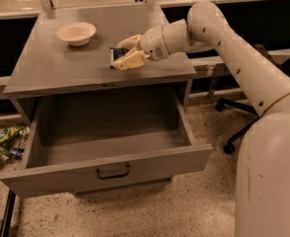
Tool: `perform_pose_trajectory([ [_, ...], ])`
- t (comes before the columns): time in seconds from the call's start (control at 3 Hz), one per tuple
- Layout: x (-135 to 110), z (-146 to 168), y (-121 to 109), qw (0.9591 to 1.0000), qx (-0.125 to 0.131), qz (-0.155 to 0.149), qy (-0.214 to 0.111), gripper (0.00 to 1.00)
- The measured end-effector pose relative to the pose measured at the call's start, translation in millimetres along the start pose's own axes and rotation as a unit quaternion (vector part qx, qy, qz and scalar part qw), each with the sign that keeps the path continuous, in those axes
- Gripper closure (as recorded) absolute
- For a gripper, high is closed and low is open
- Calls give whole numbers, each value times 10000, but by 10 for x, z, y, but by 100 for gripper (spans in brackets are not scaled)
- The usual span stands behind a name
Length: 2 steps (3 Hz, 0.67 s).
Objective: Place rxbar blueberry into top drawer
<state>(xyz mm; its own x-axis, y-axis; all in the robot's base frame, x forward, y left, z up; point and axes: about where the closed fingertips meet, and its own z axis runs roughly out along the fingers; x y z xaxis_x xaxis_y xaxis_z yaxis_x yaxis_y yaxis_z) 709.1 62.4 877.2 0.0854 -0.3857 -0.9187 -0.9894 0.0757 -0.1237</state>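
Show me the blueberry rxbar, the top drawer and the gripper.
rxbar blueberry (114,52): camera view, left end of the dark wrapper.
top drawer (61,176): camera view, front panel.
gripper (121,53): camera view, its tip, at the bar.
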Motion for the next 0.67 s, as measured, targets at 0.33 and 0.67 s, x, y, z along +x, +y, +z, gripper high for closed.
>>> perform_pose_trajectory([
  [0.33,0,0,0,10000,0,0,0,100],
  [0.67,-31,106,192,10000,-42,-13,-10,100],
])
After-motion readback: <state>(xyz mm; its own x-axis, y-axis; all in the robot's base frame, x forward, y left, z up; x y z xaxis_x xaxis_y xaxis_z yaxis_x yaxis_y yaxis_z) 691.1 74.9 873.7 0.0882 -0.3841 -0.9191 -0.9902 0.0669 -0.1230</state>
